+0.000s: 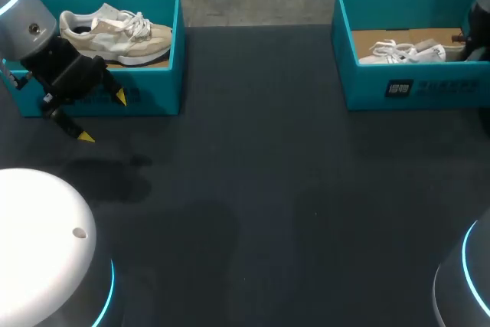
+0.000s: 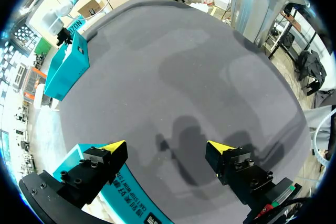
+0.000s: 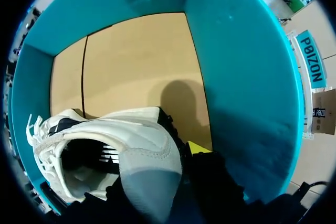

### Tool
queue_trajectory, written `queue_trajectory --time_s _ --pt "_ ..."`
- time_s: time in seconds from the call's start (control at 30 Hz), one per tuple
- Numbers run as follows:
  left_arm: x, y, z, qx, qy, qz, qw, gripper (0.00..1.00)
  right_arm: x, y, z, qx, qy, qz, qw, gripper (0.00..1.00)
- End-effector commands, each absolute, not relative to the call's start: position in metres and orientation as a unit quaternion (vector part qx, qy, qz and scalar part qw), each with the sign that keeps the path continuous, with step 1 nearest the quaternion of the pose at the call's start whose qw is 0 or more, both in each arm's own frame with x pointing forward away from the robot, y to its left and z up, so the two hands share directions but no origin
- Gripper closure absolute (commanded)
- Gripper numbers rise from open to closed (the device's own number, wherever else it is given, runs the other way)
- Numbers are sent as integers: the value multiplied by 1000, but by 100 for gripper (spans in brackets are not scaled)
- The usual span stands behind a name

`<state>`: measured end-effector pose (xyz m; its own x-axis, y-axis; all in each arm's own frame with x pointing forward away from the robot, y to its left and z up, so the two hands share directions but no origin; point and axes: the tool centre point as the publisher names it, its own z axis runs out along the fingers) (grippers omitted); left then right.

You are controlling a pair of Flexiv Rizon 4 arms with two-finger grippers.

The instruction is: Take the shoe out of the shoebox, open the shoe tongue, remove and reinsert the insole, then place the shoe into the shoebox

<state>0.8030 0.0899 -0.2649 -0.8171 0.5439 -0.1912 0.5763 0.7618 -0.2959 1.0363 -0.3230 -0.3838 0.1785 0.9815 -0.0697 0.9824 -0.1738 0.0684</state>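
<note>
Shoe number one, the tan shoe (image 1: 115,36), sits upright inside the left shoebox (image 1: 157,74), with its toe pointing to the right. This blue box sits at the back left of the dark table (image 1: 253,189).

The left tool (image 1: 103,117) hangs just in front of the left shoebox, close to its front wall and above the table. It is wide open and holds nothing. In the left wrist view, the left tool (image 2: 168,146) has only bare table between its two yellow tips, and the left shoebox (image 2: 126,203) is under one of them.

Far to the right of the left shoebox stands the right shoebox (image 1: 367,89), also blue and also at the back of the table. A white shoe (image 1: 402,53) lies inside it on the brown floor.

The right tool (image 3: 194,153) is down inside that box, right at the heel of the white shoe (image 3: 131,140). The heel hides part of it, but it is slightly open.
</note>
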Motion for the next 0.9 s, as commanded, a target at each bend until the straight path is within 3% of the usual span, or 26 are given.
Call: queue_trajectory --time_s 0.03,0.37,0.4,0.6,0.73,0.9 --pt "803 90 -264 299 938 -171 45 0 1035 -322 -378 766 640 -5 53 64" --pt "803 90 -264 299 938 -171 45 0 1033 -319 -366 764 642 -4 65 50" --pt "803 90 -264 299 938 -171 45 0 1032 -319 -364 764 641 -4 67 39" --pt "803 90 -264 299 938 -171 45 0 1027 -317 -352 767 638 -6 73 24" --pt "803 90 -264 299 938 -171 45 0 1024 -313 -338 764 640 -6 81 0" --pt "803 90 -264 299 938 -171 45 0 1027 -308 -320 766 637 -19 83 0"
